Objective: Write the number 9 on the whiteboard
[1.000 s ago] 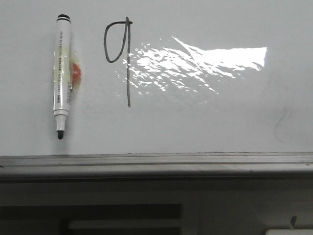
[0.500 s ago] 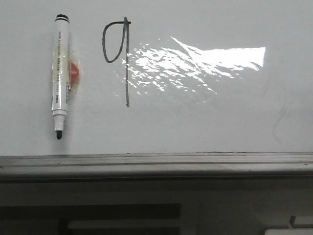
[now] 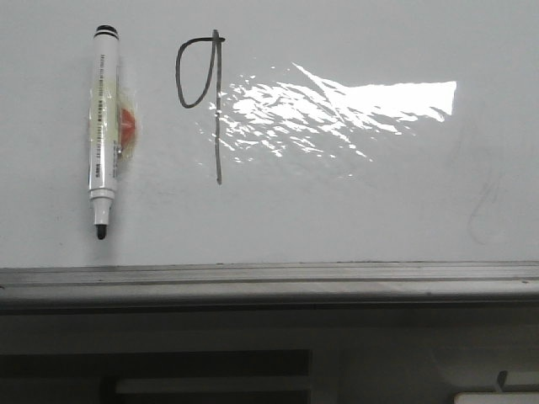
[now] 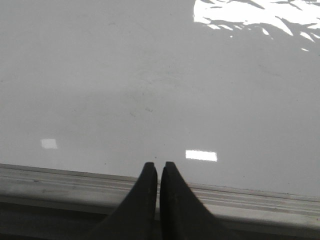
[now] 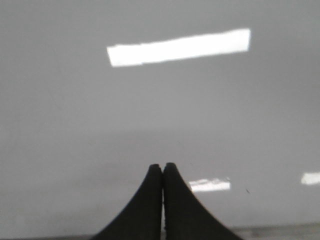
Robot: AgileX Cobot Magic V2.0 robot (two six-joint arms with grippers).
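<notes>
Glossy white, the whiteboard fills most of the front view, with a grey metal frame edge along its 6 o'clock side; a bright glare patch lies from the centre toward 2 o'clock, and faint grey smudges show near 4 o'clock. The number 9 stands in thin black line at about 11 o'clock of the board; its narrow oval loop sits on the 9 o'clock side of a long straight stem, and the stem runs down through the near end of the glare. A marker lies to the 9 o'clock of the figure, near it but apart; its body is white with small print, its black end points to 12 o'clock and its dark uncapped tip to 6 o'clock; an orange and yellowish piece touches the barrel at mid-length.

Neither arm shows in the front view. In the left wrist view the left gripper has its black fingers pressed almost together with only a hairline slit between them, holding nothing, over the frame edge of the board. In the right wrist view the right gripper has its fingers pressed together, holding nothing, over bare white board with a reflected light bar.
</notes>
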